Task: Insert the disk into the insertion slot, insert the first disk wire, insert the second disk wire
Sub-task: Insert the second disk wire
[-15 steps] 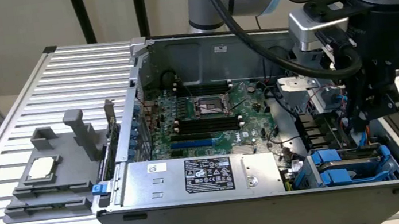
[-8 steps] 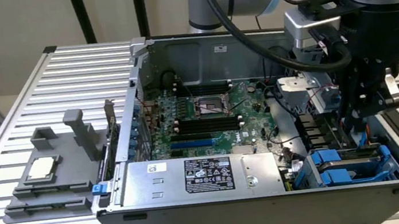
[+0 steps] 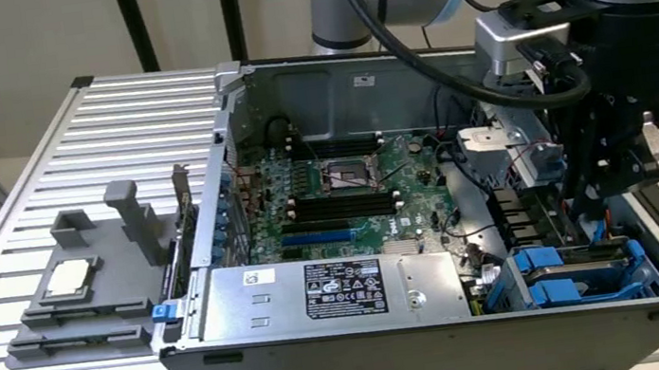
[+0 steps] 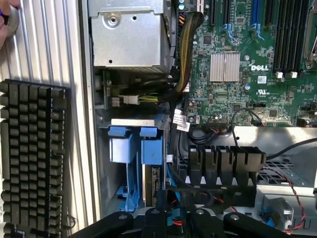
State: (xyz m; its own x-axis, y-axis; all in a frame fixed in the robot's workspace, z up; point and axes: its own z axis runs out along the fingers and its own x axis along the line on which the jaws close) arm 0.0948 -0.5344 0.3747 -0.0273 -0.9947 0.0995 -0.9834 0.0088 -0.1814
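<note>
The disk (image 3: 565, 259) sits edge-up in the insertion slot (image 3: 651, 275) at the near right corner of the open computer case, its blue carrier (image 4: 135, 148) showing. In the wrist view the disk's dark edge (image 4: 151, 182) runs down beside the blue handles inside the grey cage (image 4: 132, 122). My gripper (image 3: 596, 205) reaches down into the case just behind the slot. Its black fingers (image 4: 195, 220) stand close together on a small blue connector with a thin red wire (image 4: 174, 218), a disk wire.
The silver power-supply box (image 3: 333, 290) lies along the case's front, the green motherboard (image 3: 343, 188) behind it. A grey fixture (image 3: 87, 284) stands on the slatted table at the exterior view's left. A black keyboard (image 4: 30, 158) and a hand (image 4: 6, 20) lie outside the case wall.
</note>
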